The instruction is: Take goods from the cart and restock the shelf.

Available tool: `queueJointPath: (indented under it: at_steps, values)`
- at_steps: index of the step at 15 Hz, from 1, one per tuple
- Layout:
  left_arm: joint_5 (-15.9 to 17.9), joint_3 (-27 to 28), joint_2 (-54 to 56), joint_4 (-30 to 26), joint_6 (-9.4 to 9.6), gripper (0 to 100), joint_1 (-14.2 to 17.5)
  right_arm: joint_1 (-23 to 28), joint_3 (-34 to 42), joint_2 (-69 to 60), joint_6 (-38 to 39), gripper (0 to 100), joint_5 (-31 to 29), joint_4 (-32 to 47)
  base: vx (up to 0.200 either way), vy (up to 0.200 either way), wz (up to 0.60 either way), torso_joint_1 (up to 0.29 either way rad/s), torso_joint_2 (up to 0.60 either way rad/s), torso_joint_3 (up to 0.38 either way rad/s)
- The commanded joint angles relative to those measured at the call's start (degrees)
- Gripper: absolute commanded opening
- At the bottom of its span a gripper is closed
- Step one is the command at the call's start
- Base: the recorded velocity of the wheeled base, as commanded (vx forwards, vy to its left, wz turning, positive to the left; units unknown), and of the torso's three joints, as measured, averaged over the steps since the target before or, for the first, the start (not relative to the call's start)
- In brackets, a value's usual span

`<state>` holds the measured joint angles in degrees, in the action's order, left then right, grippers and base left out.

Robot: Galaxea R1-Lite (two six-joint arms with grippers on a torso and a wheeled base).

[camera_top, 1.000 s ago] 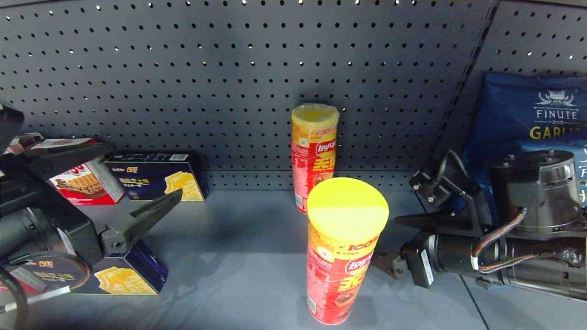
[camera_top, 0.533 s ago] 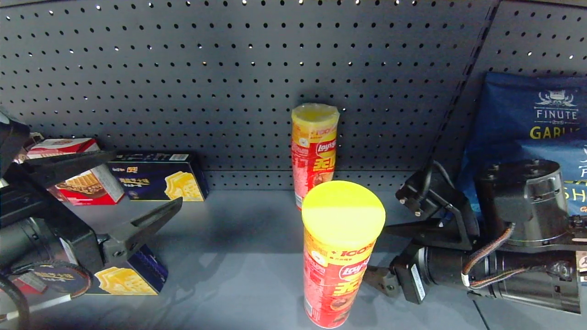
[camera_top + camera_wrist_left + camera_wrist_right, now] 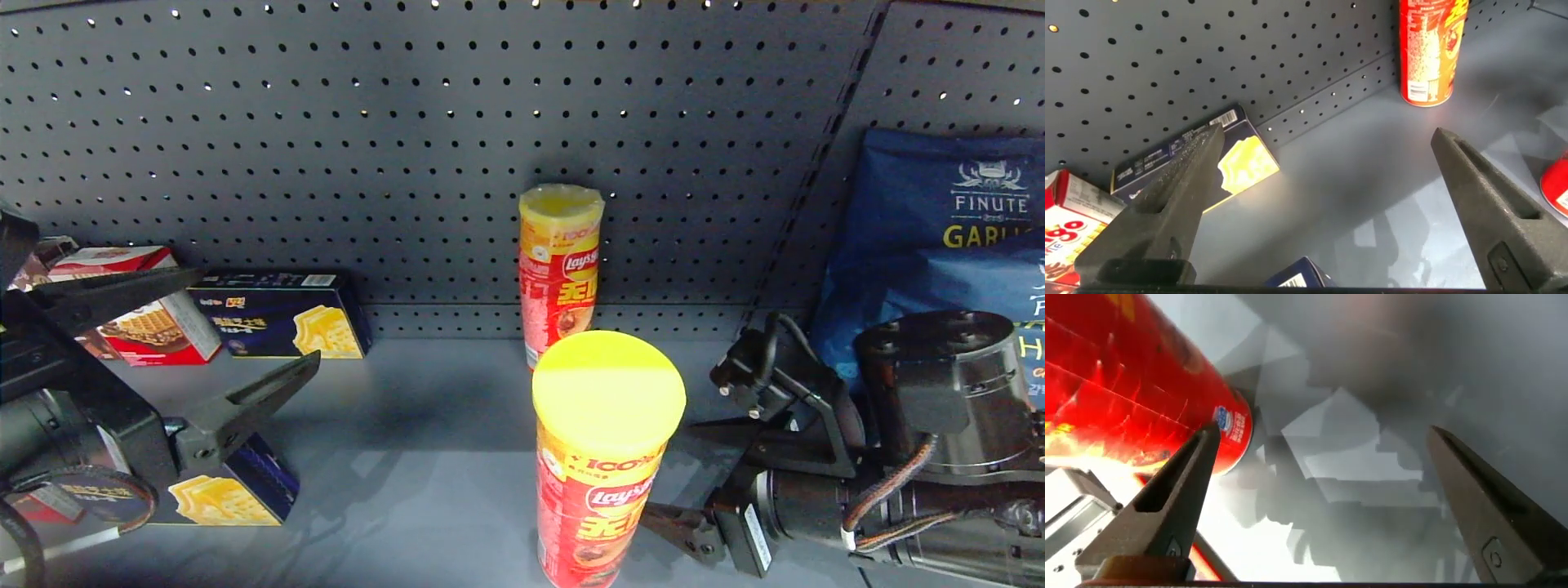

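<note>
Two red chip cans with yellow lids stand upright on the grey shelf [image 3: 424,433]. The back can [image 3: 561,278] is against the pegboard and is also in the left wrist view [image 3: 1427,49]. The front can [image 3: 600,490] is nearer the shelf's front edge. My right gripper [image 3: 673,472] is open just right of the front can. In the right wrist view the can [image 3: 1127,400] lies against one finger [image 3: 1184,498], and the wide gap of the gripper [image 3: 1323,433] holds nothing. My left gripper [image 3: 257,318] hangs open over the left of the shelf [image 3: 1327,135], holding nothing.
A red wafer box [image 3: 147,318] and a dark blue box [image 3: 282,314] lie at the back left. Another dark blue box [image 3: 237,490] sits under my left gripper. Blue snack bags [image 3: 939,212] stand at the right. The perforated back wall [image 3: 408,122] closes the shelf.
My right gripper has drawn toward the shelf's front. The front can has shifted slightly left and forward with it. The left gripper has barely moved.
</note>
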<state>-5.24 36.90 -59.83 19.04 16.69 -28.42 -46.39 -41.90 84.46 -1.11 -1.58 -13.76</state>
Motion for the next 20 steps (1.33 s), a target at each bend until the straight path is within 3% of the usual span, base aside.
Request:
queueJointPath:
  at_steps: [1, 9, 20]
  values:
    - [0.0, 0.0, -0.1, 0.0, 0.01, 100, -0.1, -0.2, 0.5, -1.0, 0.0, 100, 0.0, 0.0, 0.0, 0.0, 0.0, 0.0, 0.0, 0.0]
    - [0.0, 0.0, -0.1, 0.0, 0.01, 100, -0.1, 0.9, 0.6, -1.4, 0.0, 100, -0.8, 0.0, 0.0, 0.0, 0.0, 0.0, 0.0, 0.0]
    - [0.0, -0.2, -0.1, 0.0, -0.43, 100, -0.1, -4.2, 1.8, -1.0, 0.0, 100, -0.8, 0.0, 0.0, 0.0, 0.0, 0.0, 0.0, 0.0]
